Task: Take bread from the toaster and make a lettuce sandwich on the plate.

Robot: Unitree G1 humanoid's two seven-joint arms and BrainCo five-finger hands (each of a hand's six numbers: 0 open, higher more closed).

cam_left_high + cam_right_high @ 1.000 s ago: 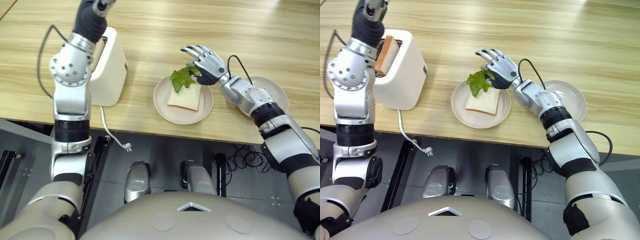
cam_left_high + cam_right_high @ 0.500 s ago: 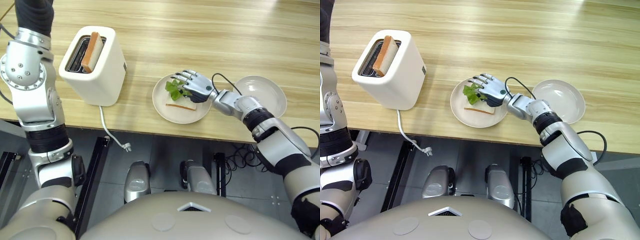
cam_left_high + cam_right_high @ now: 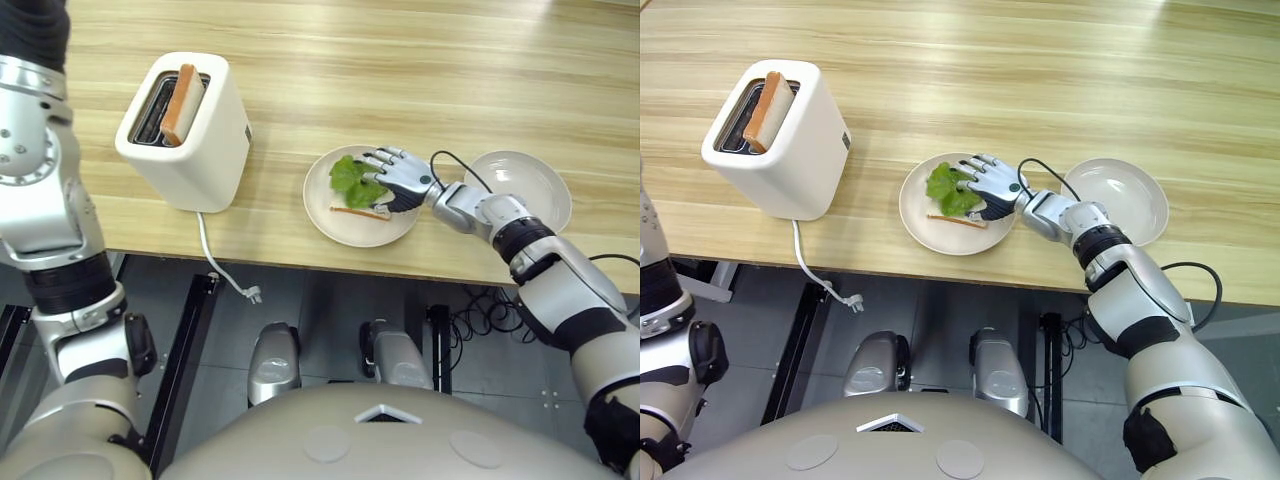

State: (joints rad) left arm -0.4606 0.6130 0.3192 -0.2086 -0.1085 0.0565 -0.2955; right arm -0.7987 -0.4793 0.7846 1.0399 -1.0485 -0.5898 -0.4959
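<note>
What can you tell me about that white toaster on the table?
The toaster is a cream-white box with rounded corners, plastic by its look, with a dark opening on top. One bread slice stands in the opening, its top sticking out. The toaster stands upright on the wooden table near the front edge. A white cord runs from its base over the edge; its plug hangs loose.

Right arm (image 3: 545, 265) extended forward and inward, wrist low, right hand (image 3: 400, 178) palm down. Left arm (image 3: 45, 200) raised at left edge, forearm running upward.
</note>
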